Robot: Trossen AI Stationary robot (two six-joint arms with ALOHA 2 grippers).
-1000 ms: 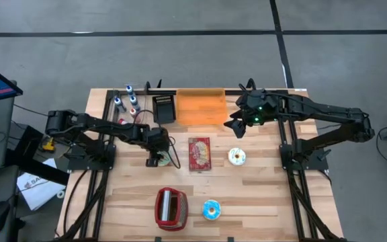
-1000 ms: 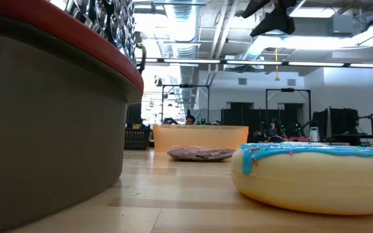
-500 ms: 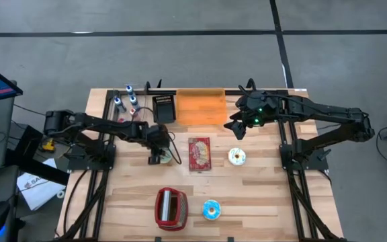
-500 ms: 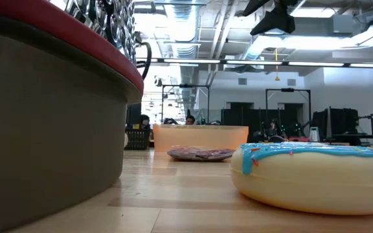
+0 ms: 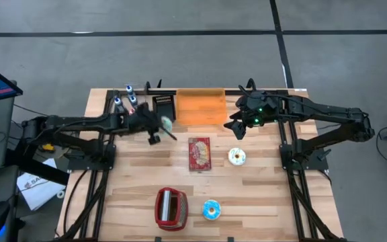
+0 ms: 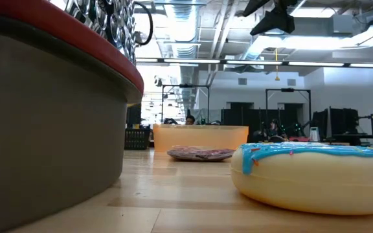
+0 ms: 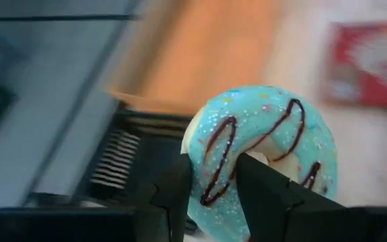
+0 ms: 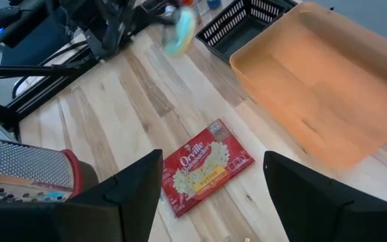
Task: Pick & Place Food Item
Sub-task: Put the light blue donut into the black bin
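A teal-frosted donut with chocolate drizzle [image 7: 267,134] is up in the air in my left gripper [image 7: 213,165], which is shut on it. In the high view that donut [image 5: 168,124] hangs over the table's far left part, just left of the orange bin [image 5: 200,107]. The right wrist view shows it blurred [image 8: 179,30]. My right gripper [image 5: 236,128] hovers open near the bin's right end, its fingers [image 8: 123,195] wide apart with nothing between them. My left gripper pinches one side of the donut's ring [image 7: 213,181] between its two fingers. One finger [image 7: 257,185] stands at the hole and the other [image 7: 177,191] outside the rim. The fingers slant downward. The donut is lifted clear of the table, its frosted face toward the wrist camera.
A red popcorn packet [image 5: 199,153] lies mid-table, a white sprinkled donut [image 5: 237,156] to its right. A blue-frosted donut [image 5: 211,210] and a red-rimmed metal grater [image 5: 171,206] sit near the front edge. A black basket [image 5: 164,107] and small bottles [image 5: 125,101] stand at the far left.
My left gripper has risen from the table beside the popcorn packet and gone toward the far edge and the orange bin, turning as it went. The teal donut, on the table a second ago, is now lifted clear with it.
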